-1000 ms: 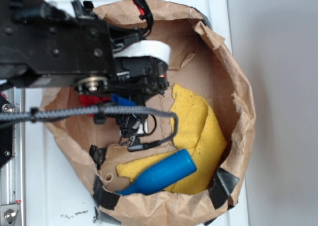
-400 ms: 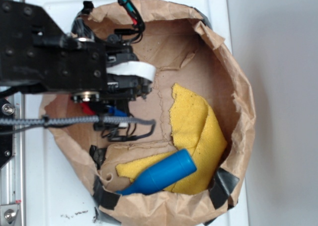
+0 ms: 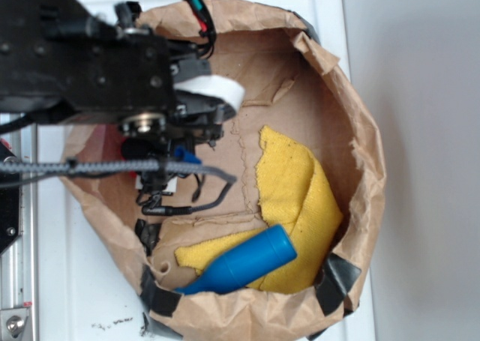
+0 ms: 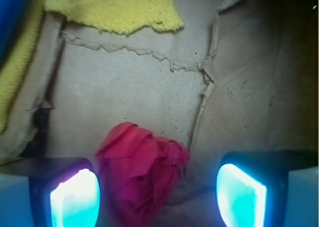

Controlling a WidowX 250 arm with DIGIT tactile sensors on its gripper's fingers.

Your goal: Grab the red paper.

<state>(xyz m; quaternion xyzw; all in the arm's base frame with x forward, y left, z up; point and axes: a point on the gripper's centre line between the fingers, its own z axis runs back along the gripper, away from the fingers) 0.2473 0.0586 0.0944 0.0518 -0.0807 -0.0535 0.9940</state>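
Shifted toward the bag's left wall since 1 s ago, pincer (image 4: 158, 194) open astride light, soft, crushable red paper (image 4: 142, 169); best pinched mid-wad.

The pincer (image 4: 158, 197) stands wide, with the red paper (image 4: 142, 174) between its fingers, nearer the left one. Bare brown bag floor (image 4: 124, 87) lies ahead of it. The yellow cloth (image 3: 296, 183) and blue cylinder (image 3: 244, 264) fill the far side, and the bag wall (image 3: 367, 154) rings everything.
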